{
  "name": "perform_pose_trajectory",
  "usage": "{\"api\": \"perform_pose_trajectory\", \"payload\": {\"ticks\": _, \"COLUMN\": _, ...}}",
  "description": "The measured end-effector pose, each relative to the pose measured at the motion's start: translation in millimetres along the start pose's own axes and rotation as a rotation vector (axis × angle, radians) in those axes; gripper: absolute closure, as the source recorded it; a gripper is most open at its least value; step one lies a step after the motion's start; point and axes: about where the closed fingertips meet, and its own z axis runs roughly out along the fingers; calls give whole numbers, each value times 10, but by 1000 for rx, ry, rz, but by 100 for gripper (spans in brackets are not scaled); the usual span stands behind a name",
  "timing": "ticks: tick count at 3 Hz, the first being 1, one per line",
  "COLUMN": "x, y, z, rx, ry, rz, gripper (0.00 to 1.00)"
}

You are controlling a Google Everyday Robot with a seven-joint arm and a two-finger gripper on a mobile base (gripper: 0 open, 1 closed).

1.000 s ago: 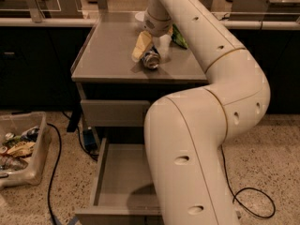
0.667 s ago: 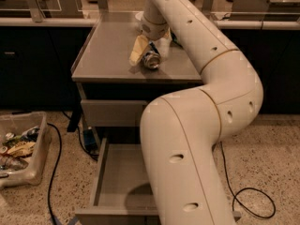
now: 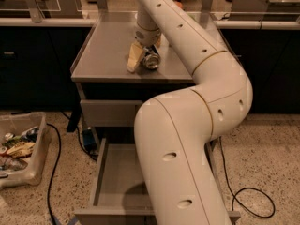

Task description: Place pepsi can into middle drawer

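Note:
The pepsi can (image 3: 151,60) lies on its side near the front of the grey cabinet top (image 3: 103,50), its silver end facing me. My gripper (image 3: 143,58) reaches down from the long white arm and is closing on the can; one cream finger (image 3: 134,57) is beside the can's left side and the other is hidden behind it. The can is still on the surface. The middle drawer (image 3: 117,182) is pulled open below, with a flat bare grey floor partly hidden by my arm's lower segment.
A closed grey drawer front (image 3: 110,112) sits above the open drawer. A pale bin of trash (image 3: 21,149) stands on the floor at left. Black cables (image 3: 253,200) loop on the speckled floor at right. Dark counters run along the back.
My arm's upper segment has swung a little left and the visible finger has come down beside the can's left side. The can has stayed in the same spot.

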Motion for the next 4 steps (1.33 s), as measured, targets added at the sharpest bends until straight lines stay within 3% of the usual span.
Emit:
{"api": "perform_pose_trajectory", "payload": {"ticks": 3, "x": 0, "y": 0, "z": 0, "rx": 0, "ry": 0, "rz": 0, "gripper": 89}}
{"api": "perform_pose_trajectory", "payload": {"ticks": 4, "x": 43, "y": 70, "z": -118, "rx": -63, "ry": -50, "rz": -83, "gripper": 100}}
